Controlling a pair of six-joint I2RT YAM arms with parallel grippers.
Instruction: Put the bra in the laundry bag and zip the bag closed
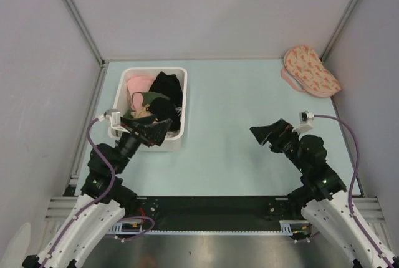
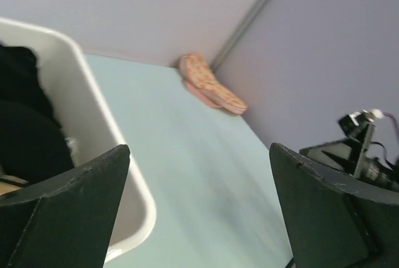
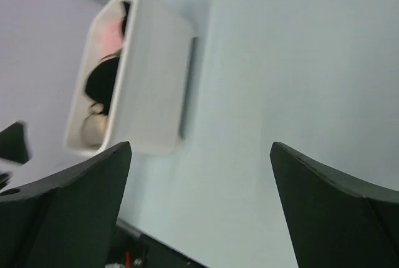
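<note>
The laundry bag (image 1: 310,70), a beige-pink printed pouch, lies shut in the far right corner; it also shows in the left wrist view (image 2: 211,84). Black fabric (image 1: 167,86) lies in the white bin (image 1: 184,103) with other garments; I cannot tell the bra from the other black garment. It shows in the left wrist view (image 2: 25,124) and the right wrist view (image 3: 103,78). My left gripper (image 1: 157,132) is open and empty above the bin's near right corner (image 2: 198,156). My right gripper (image 1: 265,134) is open and empty above the table's right middle (image 3: 199,149).
A pink garment (image 1: 140,84) and a green one (image 1: 153,98) lie in the bin's left half. Grey walls enclose the table on three sides. The bin's rim (image 2: 106,124) shows between my left fingers. The right arm (image 2: 361,149) shows in the left wrist view.
</note>
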